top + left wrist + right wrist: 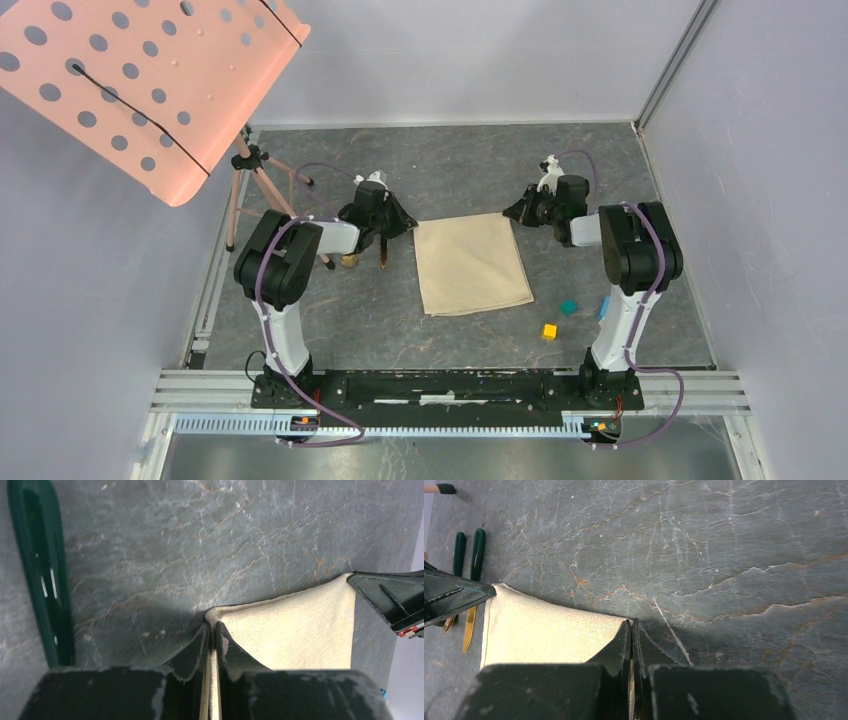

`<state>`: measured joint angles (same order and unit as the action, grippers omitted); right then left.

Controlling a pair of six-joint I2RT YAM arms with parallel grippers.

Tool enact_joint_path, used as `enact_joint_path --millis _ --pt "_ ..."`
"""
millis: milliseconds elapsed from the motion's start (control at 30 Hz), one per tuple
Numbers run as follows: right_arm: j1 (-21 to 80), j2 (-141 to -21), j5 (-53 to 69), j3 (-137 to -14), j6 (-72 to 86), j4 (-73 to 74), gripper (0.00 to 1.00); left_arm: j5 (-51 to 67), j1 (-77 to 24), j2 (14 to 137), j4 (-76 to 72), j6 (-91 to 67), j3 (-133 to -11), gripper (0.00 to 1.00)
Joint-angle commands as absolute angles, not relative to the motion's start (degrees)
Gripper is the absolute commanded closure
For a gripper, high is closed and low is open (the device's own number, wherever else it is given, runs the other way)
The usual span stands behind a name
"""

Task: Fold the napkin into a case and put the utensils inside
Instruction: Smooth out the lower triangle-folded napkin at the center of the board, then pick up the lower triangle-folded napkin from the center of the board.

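Plain beige cloth napkin [470, 265] lying flat mid-scene, its far-left corner clamped in the left gripper [212, 627] and its far-right corner in the right gripper [631, 625], presumably to fold the far edge nearward; the gold, green-handled utensils [477, 555] lie just left.

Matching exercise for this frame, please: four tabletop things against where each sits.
Things:
1 plain beige cloth napkin
2 small yellow cube
3 small teal cube
4 gold utensils with dark green handles

Places:
a left of the napkin
b spread flat, far corners pinched
c right of the napkin, nearer the front
d right of the napkin, farther back

Pairs: 1-b; 2-c; 3-d; 4-a
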<state>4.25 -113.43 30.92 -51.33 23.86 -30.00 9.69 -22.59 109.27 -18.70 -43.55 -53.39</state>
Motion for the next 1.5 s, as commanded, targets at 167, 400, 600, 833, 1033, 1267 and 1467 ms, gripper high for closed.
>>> enact_joint_path --millis 167,400,600,833,1033,1267,1467 --pt "3.5 -112.3 25.2 -53.1 21.2 -28.6 1.0 5.7 -22.5 112.7 -15.3 -42.8 -58.8 0.97" --pt "3.6 -110.7 22.5 -56.5 16.3 -21.5 0.74 -2.1 -25.4 105.8 -10.0 -34.1 -59.4 0.65" --pt "4.4 -99.6 14.6 -55.4 10.4 -5.8 0.45 -2.6 -27.0 95.2 -6.5 -32.9 -55.3 0.44" --pt "6.6 -80.3 19.8 -35.9 10.7 -1.7 0.36 5.4 -31.3 91.2 -8.9 -40.2 -48.5 0.37" --pt "9.9 -70.3 18.3 -24.8 12.1 -0.1 0.28 8.1 -32.4 87.6 -15.2 -42.7 -40.9 0.35" --pt "10.7 -68.6 14.8 -20.0 12.9 1.2 0.51 7.8 -32.7 79.5 -20.1 -41.3 -32.0 0.36" --pt "10.9 -67.2 11.0 -19.0 12.2 3.6 0.83 8.0 -32.7 76.8 -27.4 -41.1 -26.5 0.37"
